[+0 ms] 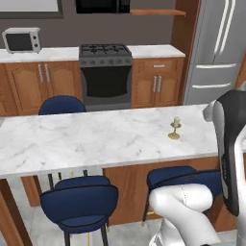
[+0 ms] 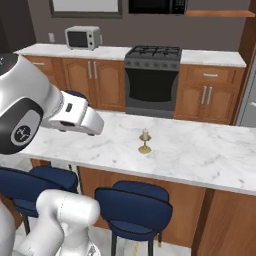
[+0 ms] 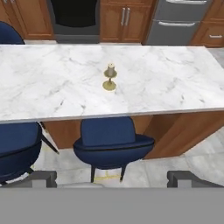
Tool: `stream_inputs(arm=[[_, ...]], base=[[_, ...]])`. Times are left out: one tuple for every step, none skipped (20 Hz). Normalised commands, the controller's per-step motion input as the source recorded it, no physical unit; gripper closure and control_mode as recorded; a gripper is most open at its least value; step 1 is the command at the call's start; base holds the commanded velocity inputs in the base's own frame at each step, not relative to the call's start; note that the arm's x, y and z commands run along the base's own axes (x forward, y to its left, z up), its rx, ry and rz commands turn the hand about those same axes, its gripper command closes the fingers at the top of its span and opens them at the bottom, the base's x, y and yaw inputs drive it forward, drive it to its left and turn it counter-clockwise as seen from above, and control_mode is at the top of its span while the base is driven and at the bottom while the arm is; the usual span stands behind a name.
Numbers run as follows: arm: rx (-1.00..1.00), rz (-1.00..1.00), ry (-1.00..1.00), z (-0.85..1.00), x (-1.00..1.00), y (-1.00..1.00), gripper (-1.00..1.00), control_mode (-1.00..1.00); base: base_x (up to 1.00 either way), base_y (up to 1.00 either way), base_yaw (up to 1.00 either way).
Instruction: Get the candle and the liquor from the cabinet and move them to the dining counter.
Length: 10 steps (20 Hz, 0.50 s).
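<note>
The candle [image 1: 176, 126] [image 2: 145, 140] [image 3: 109, 76], a pale cream pillar on a round olive-gold base, stands upright on the white marble dining counter [image 1: 86, 139] [image 2: 200, 150] [image 3: 52, 83], about midway between its near and far edges. My gripper [image 3: 112, 178] is open with nothing between its fingertips [image 3: 43, 177]. It hangs back from the counter's near edge, above the stools, facing the candle from a distance. The liquor and the cabinet are out of view.
Navy stools [image 1: 79, 202] [image 2: 135, 205] [image 3: 111, 144] stand along the counter's near side, and another [image 1: 61, 104] behind it. Beyond are a black stove [image 1: 105, 72], low wooden cabinets [image 1: 156, 81], a microwave [image 1: 21, 40] and a grey fridge [image 1: 216, 48].
</note>
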Motion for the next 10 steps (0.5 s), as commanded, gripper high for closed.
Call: stream_inputs(arm=[[0.00, 0.00, 0.00, 0.00, 0.00, 0.00, -1.00, 1.00], [0.00, 0.00, 0.00, 0.00, 0.00, 0.00, -1.00, 1.00], [0.00, 0.00, 0.00, 0.00, 0.00, 0.00, -1.00, 1.00], [0.00, 0.00, 0.00, 0.00, 0.00, 0.00, -1.00, 1.00], [0.00, 0.00, 0.00, 0.00, 0.00, 0.00, -1.00, 1.00], [0.00, 0.00, 0.00, 0.00, 0.00, 0.00, -1.00, 1.00], [0.00, 0.00, 0.00, 0.00, 0.00, 0.00, -1.00, 1.00], [0.00, 0.00, 0.00, 0.00, 0.00, 0.00, -1.00, 1.00], [0.00, 0.00, 0.00, 0.00, 0.00, 0.00, -1.00, 1.00], [0.00, 0.00, 0.00, 0.00, 0.00, 0.00, -1.00, 1.00]], base=[[-0.96, -0.64, -0.26], [-1.00, -0.65, -0.31], [-1.00, -0.56, -0.43], [-1.00, -0.54, -0.51], [-1.00, -0.44, -0.58], [-0.84, -0.27, -0.67], [-0.74, -0.23, -0.71], [-0.64, -0.25, -0.73], [-0.59, -0.19, -0.76], [-0.48, -0.18, -0.79]])
